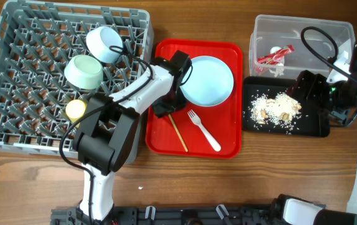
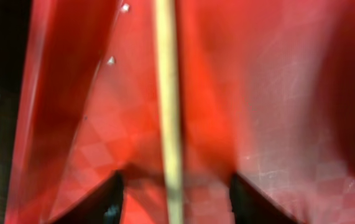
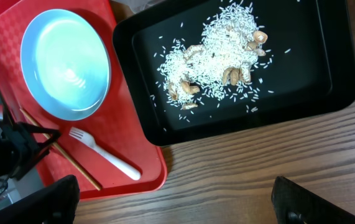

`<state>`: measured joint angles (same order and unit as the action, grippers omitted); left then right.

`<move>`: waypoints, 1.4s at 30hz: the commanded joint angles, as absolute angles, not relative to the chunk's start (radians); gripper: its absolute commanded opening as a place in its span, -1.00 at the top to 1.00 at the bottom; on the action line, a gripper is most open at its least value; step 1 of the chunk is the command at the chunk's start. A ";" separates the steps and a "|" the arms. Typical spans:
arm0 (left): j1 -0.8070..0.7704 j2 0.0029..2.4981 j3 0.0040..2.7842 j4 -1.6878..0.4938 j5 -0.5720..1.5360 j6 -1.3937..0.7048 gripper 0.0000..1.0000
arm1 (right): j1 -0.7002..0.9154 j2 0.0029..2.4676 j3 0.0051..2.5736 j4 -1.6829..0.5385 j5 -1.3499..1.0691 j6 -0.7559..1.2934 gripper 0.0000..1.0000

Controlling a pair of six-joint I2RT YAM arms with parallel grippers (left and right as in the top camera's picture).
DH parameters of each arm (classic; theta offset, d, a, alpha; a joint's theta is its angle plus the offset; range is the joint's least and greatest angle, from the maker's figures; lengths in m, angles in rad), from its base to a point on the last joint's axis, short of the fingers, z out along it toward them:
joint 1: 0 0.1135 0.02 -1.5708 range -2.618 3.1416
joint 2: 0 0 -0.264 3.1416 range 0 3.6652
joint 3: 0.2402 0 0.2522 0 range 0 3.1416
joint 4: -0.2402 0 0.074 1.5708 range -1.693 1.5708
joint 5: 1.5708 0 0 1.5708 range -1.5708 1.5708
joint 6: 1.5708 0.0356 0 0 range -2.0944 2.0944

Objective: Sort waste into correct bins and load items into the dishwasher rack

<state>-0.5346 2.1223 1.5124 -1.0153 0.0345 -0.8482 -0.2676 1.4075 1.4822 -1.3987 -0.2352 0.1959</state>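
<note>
The grey dishwasher rack [image 1: 15, 94] at the left holds a white bowl [image 1: 103, 42], a pale green bowl [image 1: 83, 70] and a yellow cup [image 1: 75, 110]. The light blue plate [image 1: 207, 80], the white fork [image 1: 204, 131] and a wooden chopstick [image 1: 179, 134] lie on the red tray [image 1: 222, 147]. My left gripper [image 1: 164, 107] is low over the tray. Its open fingers [image 2: 174, 199] straddle the chopstick [image 2: 168, 112]. My right gripper [image 1: 308, 92] hangs wide open and empty [image 3: 177, 205] above the black tray [image 1: 316, 128], which holds rice scraps [image 1: 278, 106]. The red-and-white wrapper [image 1: 275, 56] lies in the clear tub [image 1: 341, 31].
The right wrist view shows the plate [image 3: 65, 62], the fork [image 3: 102, 152], the chopstick [image 3: 71, 162], the black tray [image 3: 339, 93] with rice [image 3: 217, 50], and bare wood table in front. A black cable loops over the clear tub.
</note>
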 commanded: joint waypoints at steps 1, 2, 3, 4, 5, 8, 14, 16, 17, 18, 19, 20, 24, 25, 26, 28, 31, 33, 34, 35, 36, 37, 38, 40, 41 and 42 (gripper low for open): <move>-0.533 2.141 1.489 -1.005 0.002 -0.853 0.46 | -0.270 1.391 1.497 -1.400 -0.241 0.183 -1.00; -0.533 2.141 1.489 -1.005 0.002 -0.853 0.54 | -0.270 1.391 1.497 -1.400 -0.241 0.182 -1.00; -0.533 2.141 1.489 -1.005 0.002 -0.853 0.54 | -0.270 1.391 1.497 -1.400 -0.241 0.182 -1.00; -0.533 2.141 1.489 -1.005 0.002 -0.853 0.59 | -0.270 1.391 1.497 -1.400 -0.241 0.183 -1.00; -0.533 2.141 1.489 -1.005 0.002 -0.853 0.65 | -0.270 1.391 1.497 -1.400 -0.241 0.182 -1.00; -0.533 2.141 1.489 -1.005 0.002 -0.853 0.80 | -0.270 1.391 1.497 -1.400 -0.241 0.183 -1.00; -0.530 2.112 1.516 -1.005 0.002 -0.832 0.92 | -0.270 1.391 1.497 -1.400 -0.241 0.183 -1.00; -0.530 2.078 1.554 -1.006 0.002 -0.773 0.92 | -0.270 1.391 1.497 -1.400 -0.241 0.182 -0.99; -0.530 2.052 1.573 -1.006 0.002 -0.741 0.92 | -0.270 1.391 1.497 -1.400 -0.241 0.183 -0.99; -0.530 2.031 1.586 -1.006 0.002 -0.719 0.92 | -0.270 1.391 1.497 -1.400 -0.241 0.183 -1.00; -0.530 2.007 1.601 -1.005 0.002 -0.688 0.92 | -0.270 1.391 1.497 -1.400 -0.241 0.182 -1.00; -0.530 1.980 1.613 -1.005 0.001 -0.653 0.92 | -0.270 1.391 1.497 -1.400 -0.241 0.182 -0.99; -0.509 1.855 1.630 -1.008 -0.029 -0.508 0.92 | -0.270 1.391 1.497 -1.400 -0.241 0.182 -1.00; -0.496 1.823 1.630 -1.010 -0.037 -0.459 0.92 | -0.270 1.391 1.497 -1.400 -0.240 0.182 -0.99; -0.485 1.801 1.630 -1.010 -0.041 -0.410 0.92 | -0.270 1.391 1.497 -1.400 -0.241 0.182 -1.00; -0.450 1.753 1.630 -1.013 -0.067 -0.274 0.92 | -0.270 1.391 1.497 -1.400 -0.241 0.182 -1.00; -0.389 1.713 1.630 -1.013 -0.115 -0.113 0.92 | -0.270 1.391 1.497 -1.400 -0.241 0.182 -1.00; -0.344 1.701 1.630 -1.011 -0.125 -0.055 0.92 | -0.270 1.391 1.497 -1.401 -0.241 0.183 -1.00; -0.322 1.700 1.630 -1.010 -0.125 -0.028 0.92 | -0.270 1.391 1.497 -1.400 -0.241 0.182 -1.00; -0.307 1.700 1.630 -1.009 -0.125 -0.014 0.92 | -0.270 1.391 1.497 -1.400 -0.241 0.182 -1.00; -0.293 1.700 1.630 -1.009 -0.125 0.009 0.92 | -0.270 1.391 1.497 -1.400 -0.241 0.183 -1.00; -0.281 1.702 1.630 -1.008 -0.125 0.035 0.92 | -0.270 1.391 1.497 -1.400 -0.241 0.182 -0.99; -0.269 1.703 1.629 -1.005 -0.125 0.049 0.92 | -0.270 1.391 1.497 -1.400 -0.241 0.182 -1.00; -0.243 1.718 1.629 -0.993 -0.124 0.049 0.92 | -0.270 1.391 1.497 -1.400 -0.241 0.182 -0.99; -0.237 1.730 1.628 -0.993 -0.124 0.049 0.92 | -0.270 1.391 1.497 -1.400 -0.241 0.183 -1.00; -0.233 1.739 1.628 -0.993 -0.120 0.046 0.92 | -0.270 1.391 1.497 -1.400 -0.241 0.182 -1.00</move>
